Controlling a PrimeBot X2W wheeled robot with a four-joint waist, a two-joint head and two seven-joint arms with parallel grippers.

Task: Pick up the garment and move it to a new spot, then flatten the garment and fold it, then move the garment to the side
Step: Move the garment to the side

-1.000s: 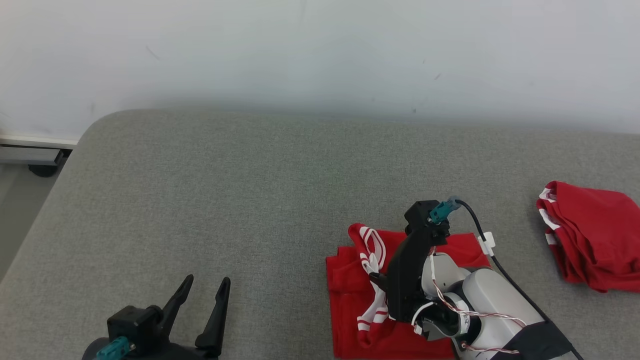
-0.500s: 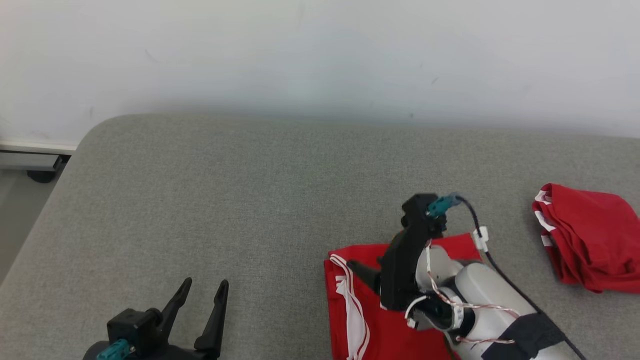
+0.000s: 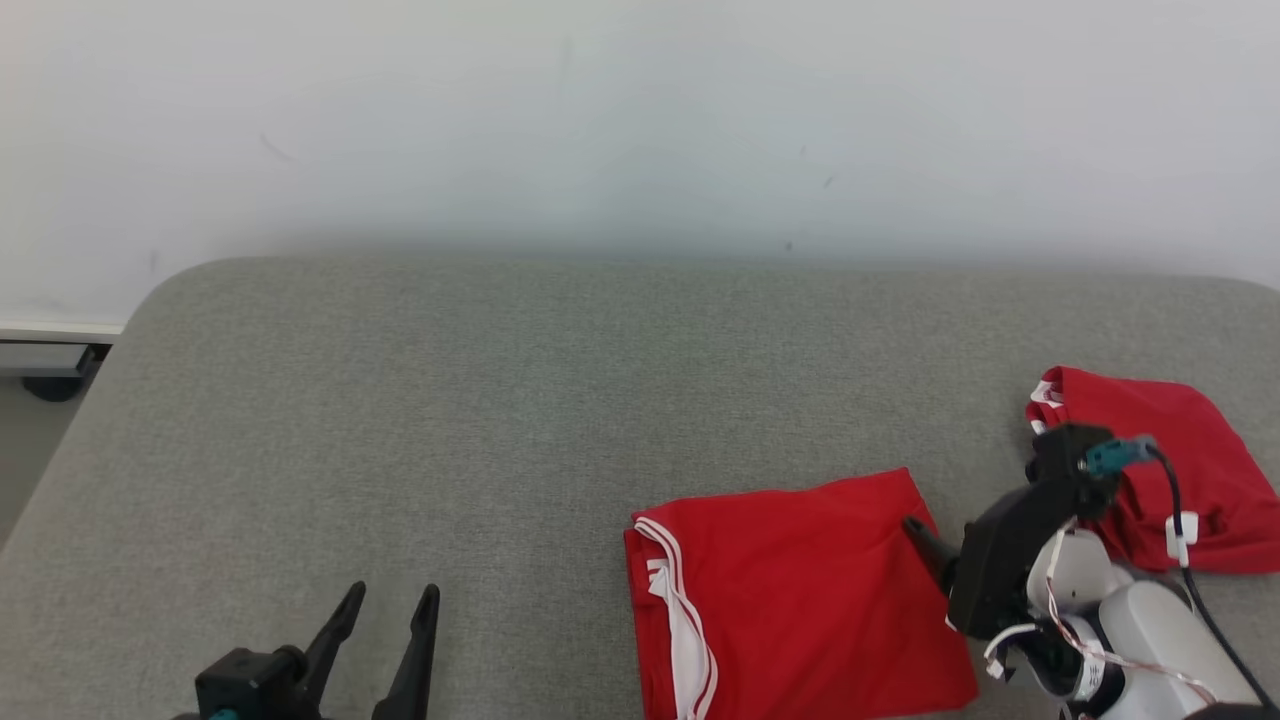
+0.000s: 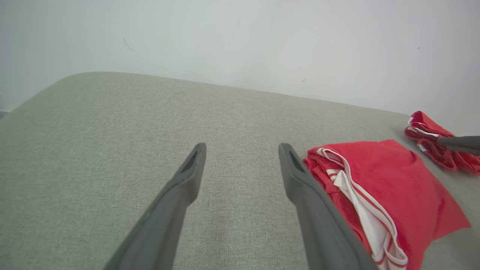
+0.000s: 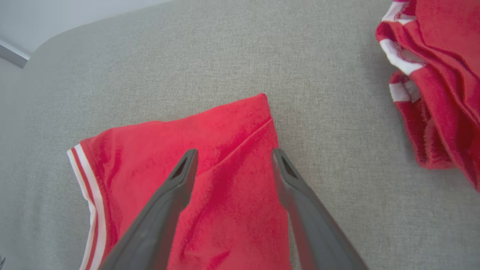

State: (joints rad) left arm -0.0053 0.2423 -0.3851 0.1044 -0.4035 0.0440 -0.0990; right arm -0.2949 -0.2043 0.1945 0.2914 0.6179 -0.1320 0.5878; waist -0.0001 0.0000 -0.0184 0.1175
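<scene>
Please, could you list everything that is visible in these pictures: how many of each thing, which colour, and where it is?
Folded red garment with white stripes: one, red and white, lying flat on the cushion, right of centre in the head view.
Crumpled red garment with white trim: one, red and white, on the cushion at the far right, apart from the folded one.
Grey woven fabric cushion: one, grey, under both garments.
Plain wall: one, white, behind the cushion.
Left gripper: one, dark, open, low at the left over bare cushion, holding nothing.
Right gripper: one, dark, open, over the folded garment's right edge, holding nothing.
</scene>
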